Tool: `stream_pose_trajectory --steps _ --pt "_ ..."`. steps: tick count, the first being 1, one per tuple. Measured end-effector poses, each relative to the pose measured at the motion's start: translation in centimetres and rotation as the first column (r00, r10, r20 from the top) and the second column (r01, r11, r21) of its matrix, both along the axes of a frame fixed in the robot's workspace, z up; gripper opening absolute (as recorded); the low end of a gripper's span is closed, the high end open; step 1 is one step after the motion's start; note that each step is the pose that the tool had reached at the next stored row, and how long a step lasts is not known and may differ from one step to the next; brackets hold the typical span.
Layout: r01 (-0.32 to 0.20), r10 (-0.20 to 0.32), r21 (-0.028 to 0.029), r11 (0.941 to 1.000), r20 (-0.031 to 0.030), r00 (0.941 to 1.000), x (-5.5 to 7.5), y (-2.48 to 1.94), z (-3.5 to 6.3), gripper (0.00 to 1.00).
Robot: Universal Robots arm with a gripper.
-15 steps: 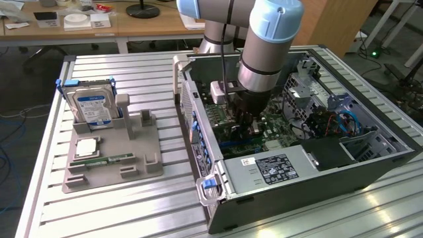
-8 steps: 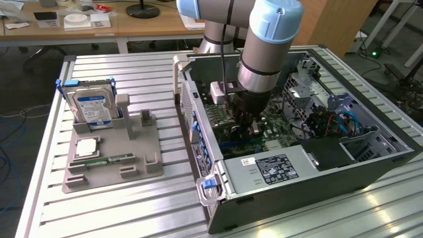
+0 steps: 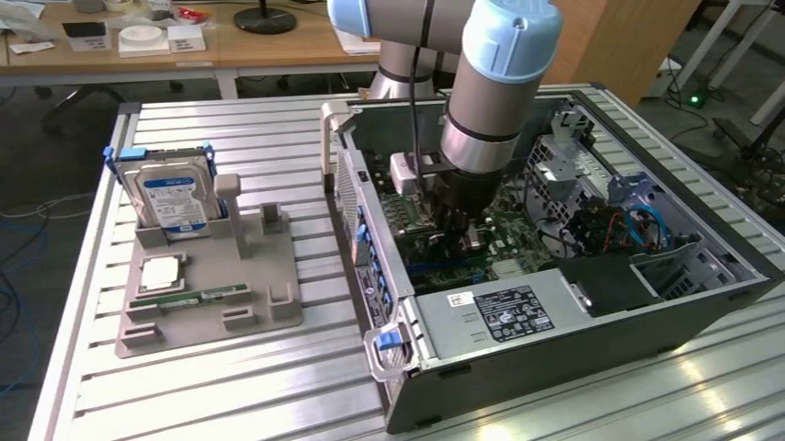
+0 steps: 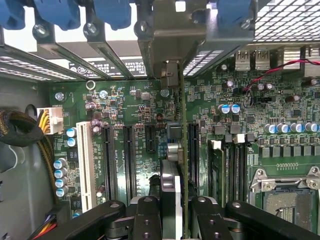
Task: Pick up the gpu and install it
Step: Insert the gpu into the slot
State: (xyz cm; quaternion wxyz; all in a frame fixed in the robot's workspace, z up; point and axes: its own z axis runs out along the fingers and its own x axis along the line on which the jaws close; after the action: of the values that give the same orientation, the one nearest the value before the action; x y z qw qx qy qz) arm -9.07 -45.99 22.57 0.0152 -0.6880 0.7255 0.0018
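The gpu is seen edge-on in the wrist view, a thin green card standing upright over the green motherboard. Its silver bracket end sits against the case's rear slot openings. My gripper is shut on the card, with one black finger on each side of it. The card's lower edge runs along a long black expansion slot; I cannot tell whether it is seated. In the exterior view my gripper reaches down inside the open computer case, and the arm hides most of the card.
A grey fixture on the exterior view's left holds a silver hard drive and a green memory stick. Inside the case are the power supply, cables, blue slot clips, further slots and the CPU socket.
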Motion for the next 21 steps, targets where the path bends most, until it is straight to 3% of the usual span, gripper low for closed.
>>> stream_pose_trajectory --steps 21 --pt "0.000 0.000 0.0000 1.0000 0.0000 1.0000 0.00 -0.01 -0.08 0.28"
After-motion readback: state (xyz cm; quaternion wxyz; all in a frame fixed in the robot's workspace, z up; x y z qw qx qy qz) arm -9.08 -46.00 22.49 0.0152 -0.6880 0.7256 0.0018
